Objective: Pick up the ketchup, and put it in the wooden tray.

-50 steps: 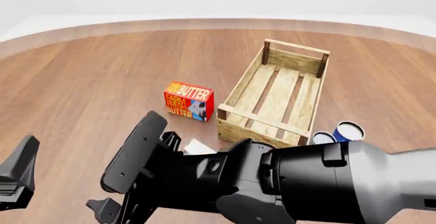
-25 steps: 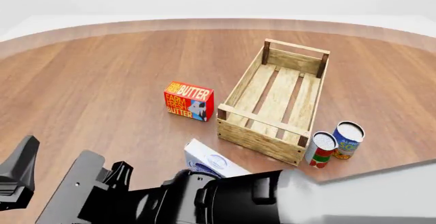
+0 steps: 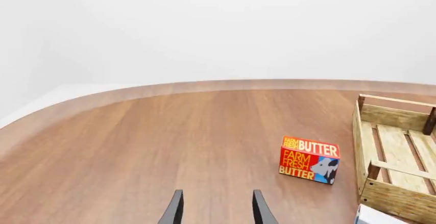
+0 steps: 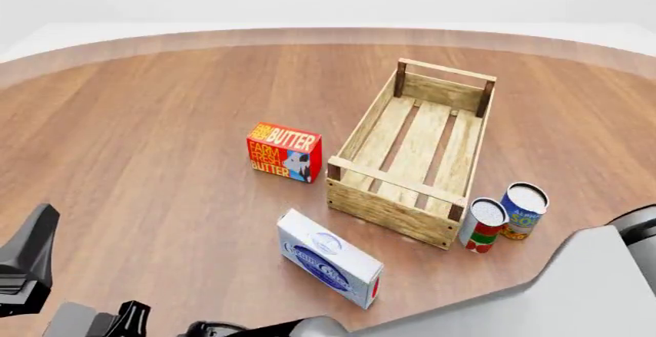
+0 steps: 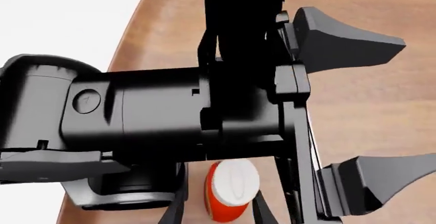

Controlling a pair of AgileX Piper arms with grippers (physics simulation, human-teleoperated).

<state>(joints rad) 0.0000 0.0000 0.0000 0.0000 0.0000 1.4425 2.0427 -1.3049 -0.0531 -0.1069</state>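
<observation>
Red-orange ketchup (image 5: 228, 193) is framed between the right gripper's (image 5: 216, 211) parted fingers, contact not discernible. The left gripper (image 3: 216, 211) is held open over the wooden table (image 4: 154, 122), well away from the wooden tray (image 4: 415, 153).

Butter box (image 4: 284, 151) just left of empty wooden tray (image 4: 414, 149).

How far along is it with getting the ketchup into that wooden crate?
Nothing is finished yet: the wooden tray holds nothing. In hand: the right wrist view shows the ketchup standing between the fingers of the right gripper, though I cannot tell whether they grip it. Left to do: lift it, carry it over and set it in the tray.
</observation>
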